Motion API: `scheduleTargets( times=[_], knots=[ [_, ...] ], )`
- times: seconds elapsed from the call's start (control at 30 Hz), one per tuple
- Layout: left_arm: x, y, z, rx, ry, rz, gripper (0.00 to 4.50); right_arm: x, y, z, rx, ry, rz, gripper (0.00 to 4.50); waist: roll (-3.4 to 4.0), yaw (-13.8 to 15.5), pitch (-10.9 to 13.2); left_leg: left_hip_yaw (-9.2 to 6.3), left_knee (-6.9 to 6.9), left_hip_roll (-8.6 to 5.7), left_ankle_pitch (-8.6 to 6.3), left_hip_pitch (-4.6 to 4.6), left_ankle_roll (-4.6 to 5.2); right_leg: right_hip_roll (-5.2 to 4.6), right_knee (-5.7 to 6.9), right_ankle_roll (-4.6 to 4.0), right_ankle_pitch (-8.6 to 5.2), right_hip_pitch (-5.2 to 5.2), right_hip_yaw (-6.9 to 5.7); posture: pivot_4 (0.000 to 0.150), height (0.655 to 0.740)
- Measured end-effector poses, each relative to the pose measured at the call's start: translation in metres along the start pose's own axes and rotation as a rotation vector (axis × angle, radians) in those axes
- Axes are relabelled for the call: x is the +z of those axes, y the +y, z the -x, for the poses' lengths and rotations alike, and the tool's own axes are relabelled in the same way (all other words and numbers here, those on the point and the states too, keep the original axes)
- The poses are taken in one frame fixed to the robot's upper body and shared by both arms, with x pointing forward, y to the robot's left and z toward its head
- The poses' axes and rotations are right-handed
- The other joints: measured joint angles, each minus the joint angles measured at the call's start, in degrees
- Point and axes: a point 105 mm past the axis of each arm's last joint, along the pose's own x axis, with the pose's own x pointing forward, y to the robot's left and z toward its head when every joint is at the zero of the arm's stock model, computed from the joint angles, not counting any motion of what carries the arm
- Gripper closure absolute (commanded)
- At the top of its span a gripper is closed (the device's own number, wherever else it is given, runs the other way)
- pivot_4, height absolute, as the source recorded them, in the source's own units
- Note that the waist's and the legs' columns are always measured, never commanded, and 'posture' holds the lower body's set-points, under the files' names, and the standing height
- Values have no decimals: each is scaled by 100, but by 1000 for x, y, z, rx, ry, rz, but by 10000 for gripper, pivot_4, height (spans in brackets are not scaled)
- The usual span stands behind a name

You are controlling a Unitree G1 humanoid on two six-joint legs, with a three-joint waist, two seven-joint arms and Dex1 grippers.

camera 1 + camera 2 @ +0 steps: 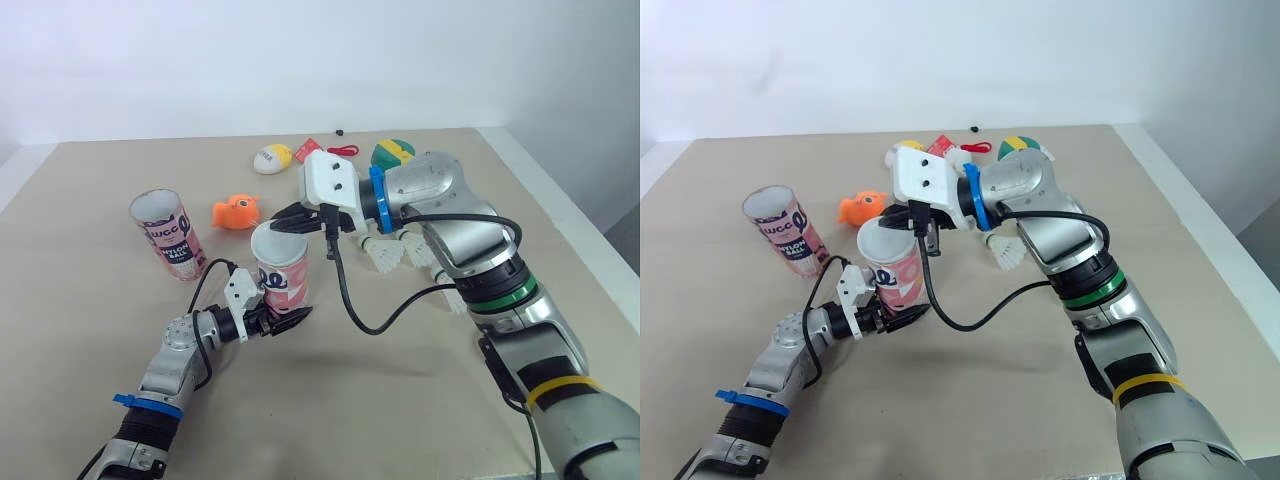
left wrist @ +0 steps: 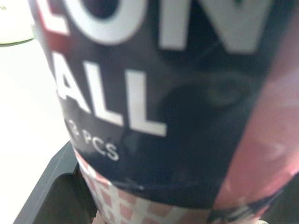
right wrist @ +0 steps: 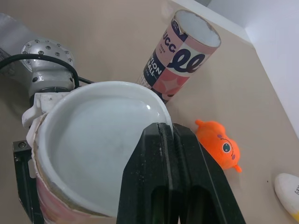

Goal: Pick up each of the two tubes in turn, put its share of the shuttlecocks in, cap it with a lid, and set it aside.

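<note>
The right pincer [image 3: 170, 126], fingers pressed together, touches the white lid [image 3: 93, 140] capping the tube [image 3: 49, 207].

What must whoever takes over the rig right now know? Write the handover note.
Left gripper: part open around the tube, holding it upright at mid-table.
Right gripper: shut, fingertips at the rim of the white lid that sits on that tube.
Second tube: stands apart on the robot's left. I cannot tell whether it is capped.
Shuttlecocks: several lie loose on the table beside the right arm.
Done: the held tube appears lidded.
Left: set it aside, then check the second tube and deal with the loose shuttlecocks.
</note>
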Motion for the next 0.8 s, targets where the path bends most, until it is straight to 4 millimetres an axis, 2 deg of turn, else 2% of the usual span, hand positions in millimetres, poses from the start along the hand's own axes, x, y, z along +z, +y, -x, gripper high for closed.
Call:
scheduleTargets(
  times=[0.43,0.8],
  knots=[
    [-1,0,1,3,5,2,9787,-5,7,-11,-2,-7,28,44417,8,-8,-5,0,-7,1,0,8,0,2,0,-4,-3,2,0,1500,7400],
    [-1,0,1,0,5,0,9787,-5,8,-11,-11,-3,65,44417,7,-8,-6,0,-9,1,0,9,0,1,-2,-4,-4,2,1,1500,7400]
  ],
)
